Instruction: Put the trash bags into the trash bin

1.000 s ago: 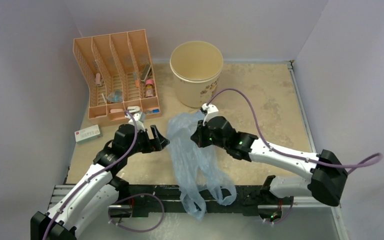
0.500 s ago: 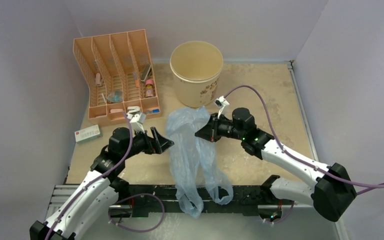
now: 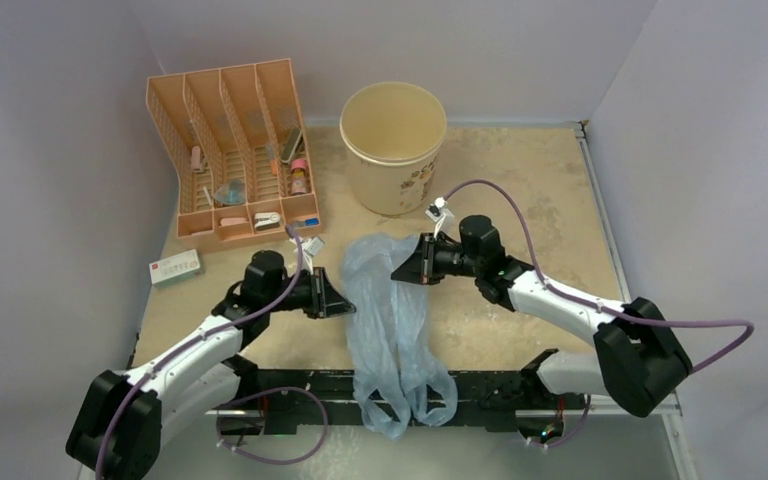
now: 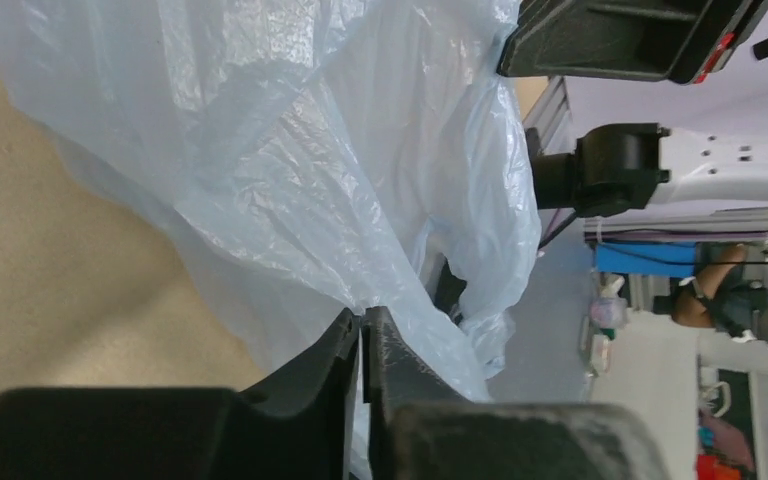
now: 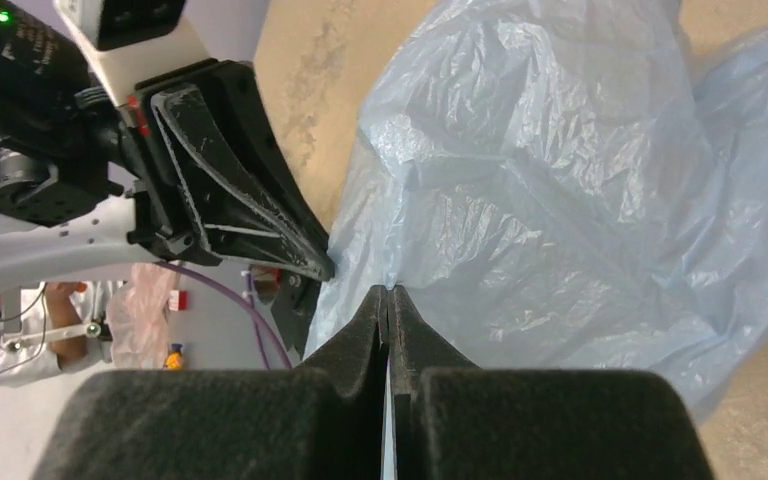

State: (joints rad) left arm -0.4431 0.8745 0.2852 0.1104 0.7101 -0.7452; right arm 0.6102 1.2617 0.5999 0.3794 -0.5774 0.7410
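The light-blue translucent trash bag (image 3: 392, 320) hangs between my two grippers and trails down over the table's near edge. My left gripper (image 3: 345, 303) is shut on the bag's left edge; in the left wrist view (image 4: 363, 318) the thin plastic (image 4: 290, 170) sits pinched between the tips. On the bag's upper right edge my right gripper (image 3: 400, 270) is shut, and the right wrist view (image 5: 387, 292) shows the film (image 5: 560, 170) caught in the tips. The cream trash bin (image 3: 394, 146) stands upright and empty at the back, behind the bag.
An orange slotted organizer rack (image 3: 230, 150) with small items stands at the back left. A small white box (image 3: 175, 266) lies left of my left arm. Grey walls enclose the table on three sides.
My left gripper moved right to the bag's left edge and shut on it. The right gripper, still gripping, shifted slightly; the bag has drawn a little narrower between them.
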